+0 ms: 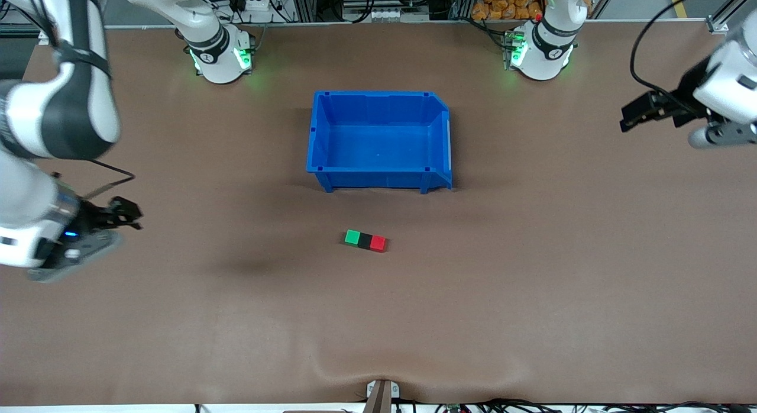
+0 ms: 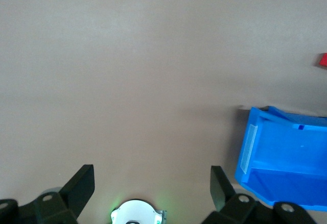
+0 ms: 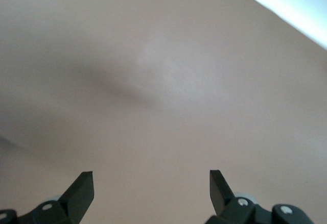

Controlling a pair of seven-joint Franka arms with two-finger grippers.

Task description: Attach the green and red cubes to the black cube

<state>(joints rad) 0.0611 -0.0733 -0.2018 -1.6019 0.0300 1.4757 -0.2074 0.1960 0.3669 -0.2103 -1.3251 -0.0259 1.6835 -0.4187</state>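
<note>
The green cube (image 1: 352,238), the black cube (image 1: 365,241) and the red cube (image 1: 378,243) lie in one row on the brown table, touching, black in the middle, nearer to the front camera than the blue bin. My left gripper (image 1: 634,116) hangs open and empty over the table at the left arm's end, well away from the cubes. Its wrist view shows the open gripper (image 2: 152,183) and a sliver of the red cube (image 2: 323,59). My right gripper (image 1: 127,215) is open and empty over the right arm's end. In its wrist view that gripper (image 3: 152,185) is over bare table.
An empty blue bin (image 1: 378,94) stands mid-table between the arm bases and the cubes; part of that bin (image 2: 286,152) shows in the left wrist view. The brown table cover has a ripple near its front edge (image 1: 378,371).
</note>
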